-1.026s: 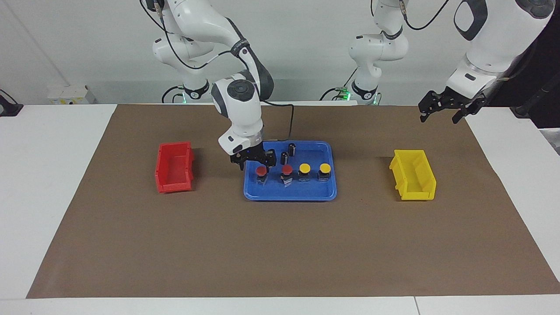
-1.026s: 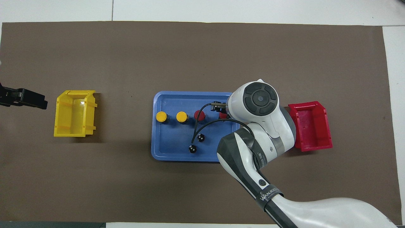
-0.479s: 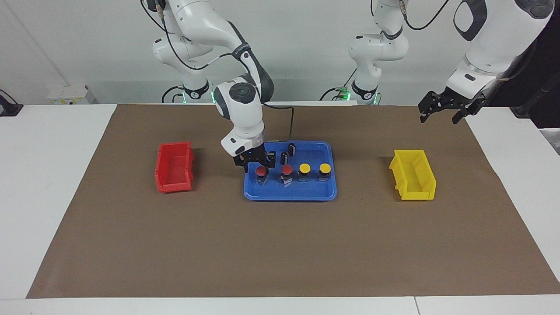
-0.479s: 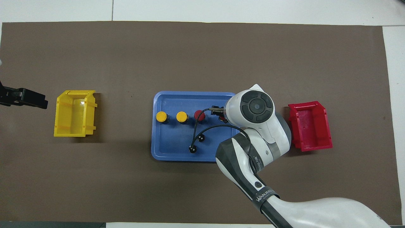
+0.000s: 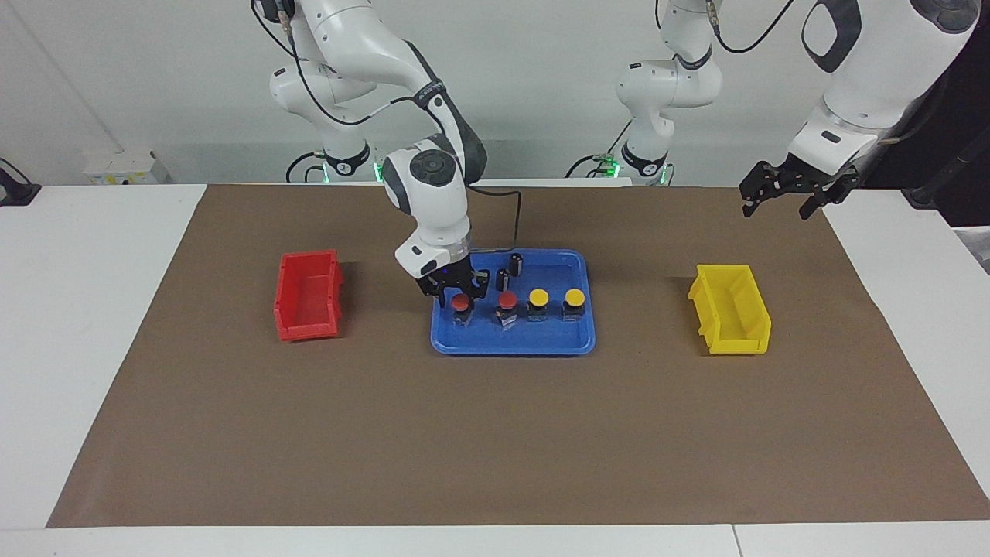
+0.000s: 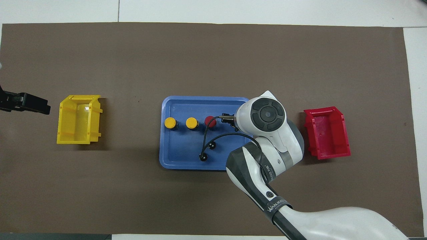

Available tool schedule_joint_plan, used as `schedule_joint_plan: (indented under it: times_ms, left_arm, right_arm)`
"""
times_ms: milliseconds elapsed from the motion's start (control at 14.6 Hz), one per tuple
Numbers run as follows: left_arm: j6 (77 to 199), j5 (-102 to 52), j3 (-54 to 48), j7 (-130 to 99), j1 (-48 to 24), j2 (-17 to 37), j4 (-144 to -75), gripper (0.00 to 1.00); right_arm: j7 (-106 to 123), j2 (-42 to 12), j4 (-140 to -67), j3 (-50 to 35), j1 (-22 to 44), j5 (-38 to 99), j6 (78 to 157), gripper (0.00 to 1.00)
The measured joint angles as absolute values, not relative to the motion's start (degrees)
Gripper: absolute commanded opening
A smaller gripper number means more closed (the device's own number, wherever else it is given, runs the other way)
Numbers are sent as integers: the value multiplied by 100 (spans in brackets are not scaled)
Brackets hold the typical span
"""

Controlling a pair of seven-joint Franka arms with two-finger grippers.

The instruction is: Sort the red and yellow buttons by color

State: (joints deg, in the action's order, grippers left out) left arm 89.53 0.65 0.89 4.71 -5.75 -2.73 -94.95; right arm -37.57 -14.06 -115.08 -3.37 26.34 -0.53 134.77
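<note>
A blue tray (image 5: 568, 344) on the worktop (image 5: 495, 433) holds four buttons in a row, namely two yellow buttons (image 5: 539, 297) (image 5: 574, 297) and two red buttons (image 5: 507, 300) (image 5: 462, 302), plus two dark cylinders (image 5: 515, 264) nearer the robots. The red bin (image 5: 308, 295) and yellow bin (image 5: 731, 319) hold nothing. The right gripper (image 5: 456, 293) has its jaws spread around the end red button; in the overhead view its wrist covers that button. The left gripper (image 5: 777, 193) waits, jaws spread, over the worktop's edge beside the yellow bin.

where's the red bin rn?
The red bin sits on the brown mat toward the right arm's end of the table, beside the blue tray, apart from it.
</note>
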Motion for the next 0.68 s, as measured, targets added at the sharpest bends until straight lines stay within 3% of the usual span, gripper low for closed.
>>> schedule_joint_plan:
  times_ms: [205, 342, 479, 684]
  left_arm:
    - [9027, 65, 89, 471, -575, -273, -9500, 100]
    - [9175, 63, 80, 463, -595, -276, -9535, 100]
    - [9702, 55, 72, 91, -941, -314, -9888, 100]
    - [10837, 16, 30, -826, -1757, -293, -10791, 96]
  right_arm:
    - [-3542, -1367, -11040, -299, 2558, -61, 12725, 18]
    - [-2872, -1051, -10695, -261, 2200, -62, 11957, 18]
    - [-1777, -352, -10763, -241, 1448, -59, 11154, 18]
    - [-126, 694, -11570, -210, 318, -37, 10813, 18]
